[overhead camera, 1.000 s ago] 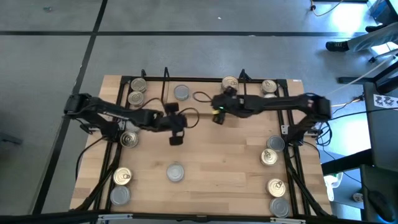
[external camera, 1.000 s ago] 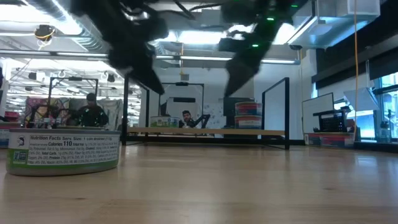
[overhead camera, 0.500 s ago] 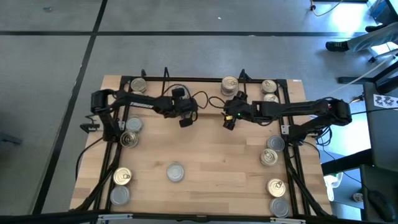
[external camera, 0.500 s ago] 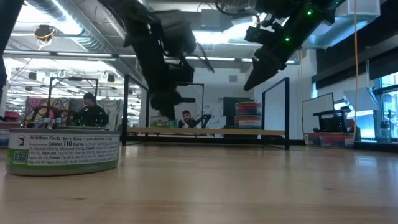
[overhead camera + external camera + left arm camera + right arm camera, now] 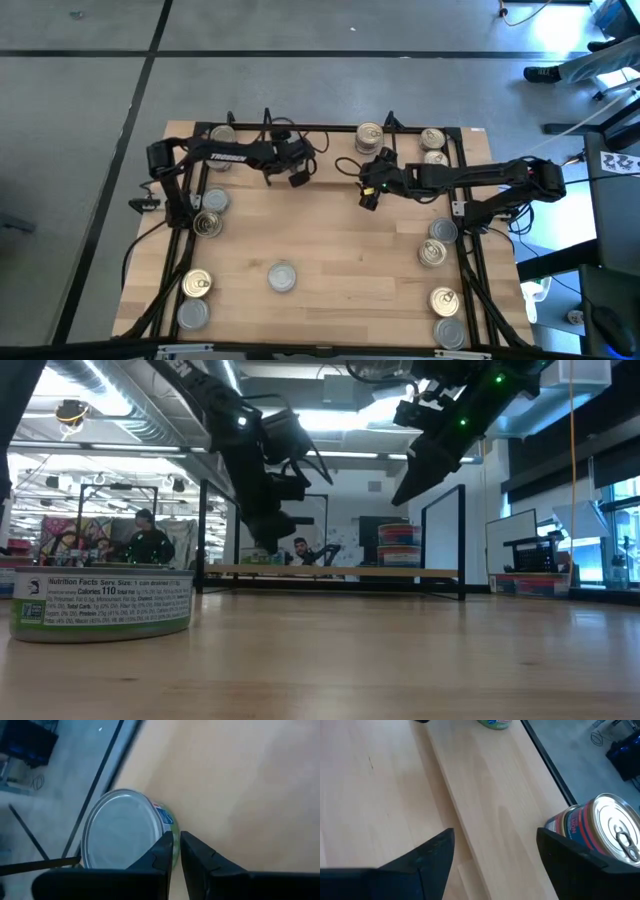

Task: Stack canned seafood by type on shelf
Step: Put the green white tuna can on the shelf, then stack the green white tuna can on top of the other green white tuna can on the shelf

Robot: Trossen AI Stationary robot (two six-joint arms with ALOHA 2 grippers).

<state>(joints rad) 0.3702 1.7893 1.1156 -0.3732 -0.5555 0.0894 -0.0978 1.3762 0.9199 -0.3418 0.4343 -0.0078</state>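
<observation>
on the left edge of the light wooden tabletop, seen from above, flat round seafood tins lie scattered: a plain silver-grey one and a gold pull-ring one beside the left arm's base, and two more near the front left corner. another gold-lidded tin sits at the back left, inside the black wire frame of the low shelf that runs along the far edge.

the left claw hangs above the back of the tabletop, just in front of the shelf rail — its dark fingers are clenched together with nothing between them. its wrist view shows a silver-topped tin with a green and blue label right beyond the fingertips.

a lone silver-grey tin sits front centre.

the right claw hovers mid-table, its jaws spread wide and empty. a gold pull-ring tin with a red label stands just past it, on the shelf board. more tins line the right edge.
</observation>
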